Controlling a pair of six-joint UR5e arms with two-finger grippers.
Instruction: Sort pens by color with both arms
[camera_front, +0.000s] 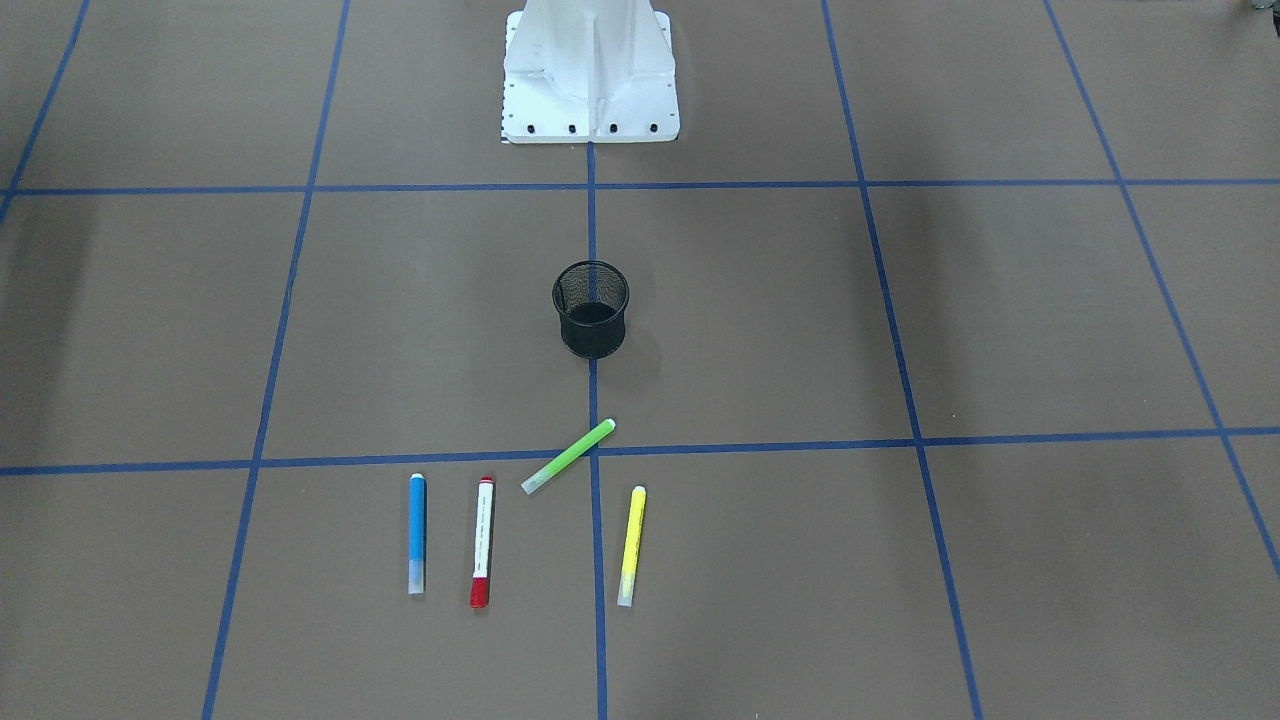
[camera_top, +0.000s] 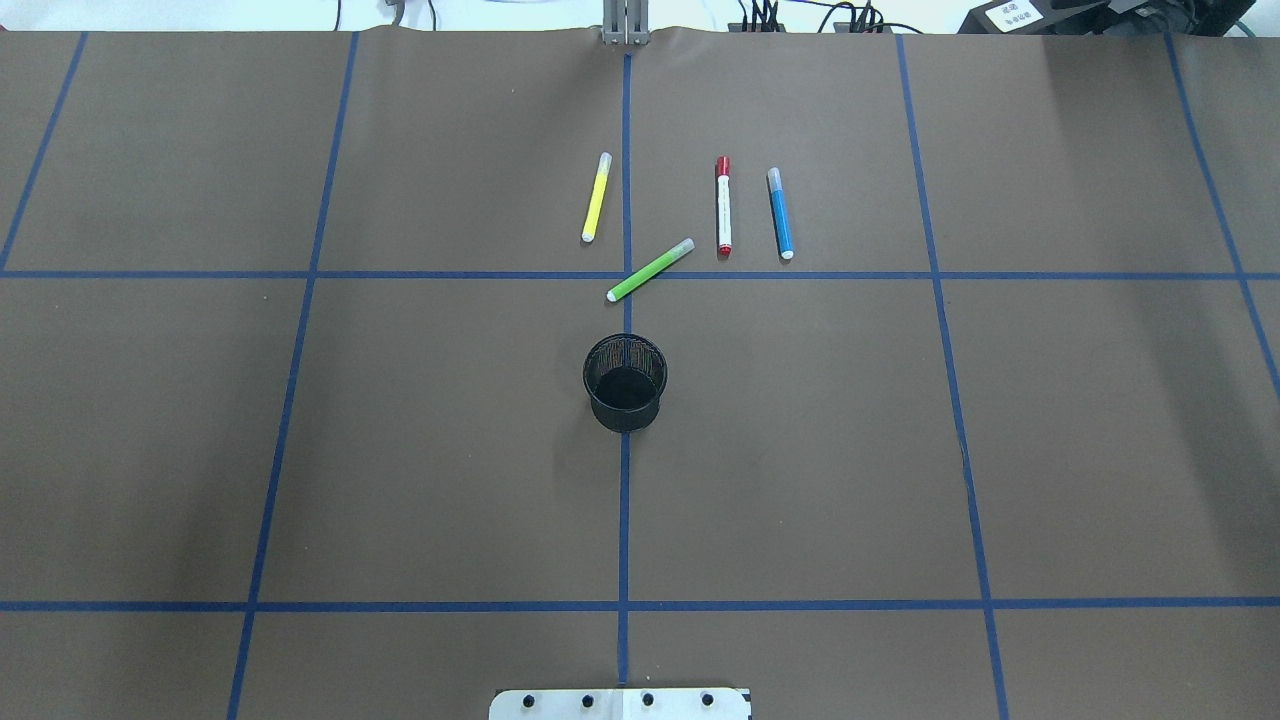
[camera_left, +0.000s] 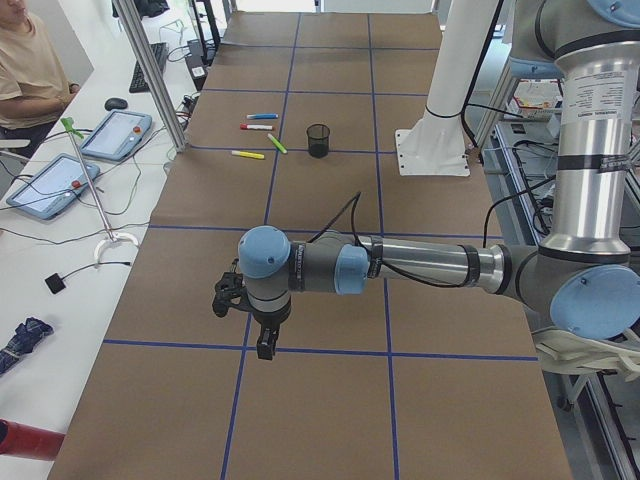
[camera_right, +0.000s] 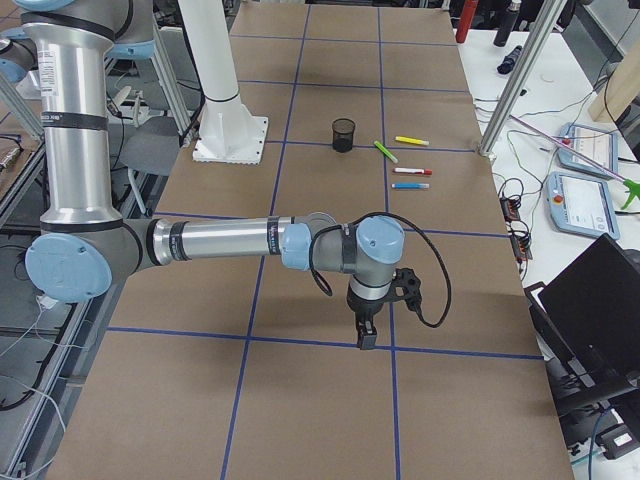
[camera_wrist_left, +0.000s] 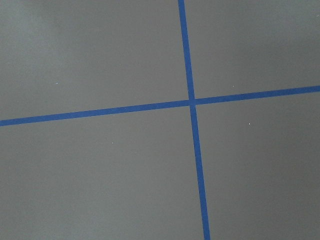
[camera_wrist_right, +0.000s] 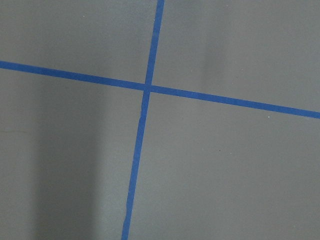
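Observation:
The pens lie flat on the brown table on the far side of the black mesh cup (camera_top: 625, 382) from the robot: a yellow highlighter (camera_top: 596, 197), a neon green one (camera_top: 650, 270) lying aslant over a tape crossing, a white red-capped marker (camera_top: 723, 206) and a blue one (camera_top: 780, 213). The front view shows the blue (camera_front: 417, 535), red-capped (camera_front: 483, 541), green (camera_front: 568, 456) and yellow (camera_front: 631, 545) pens. My left gripper (camera_left: 262, 345) and right gripper (camera_right: 366, 335) hang over the table's two ends, far from the pens. I cannot tell whether they are open or shut.
The white pedestal base (camera_front: 590, 75) stands behind the cup. Blue tape lines (camera_wrist_left: 191, 102) cross the table under each wrist camera. A seated operator (camera_left: 30, 70), tablets and cables are on a side bench by the pens' edge.

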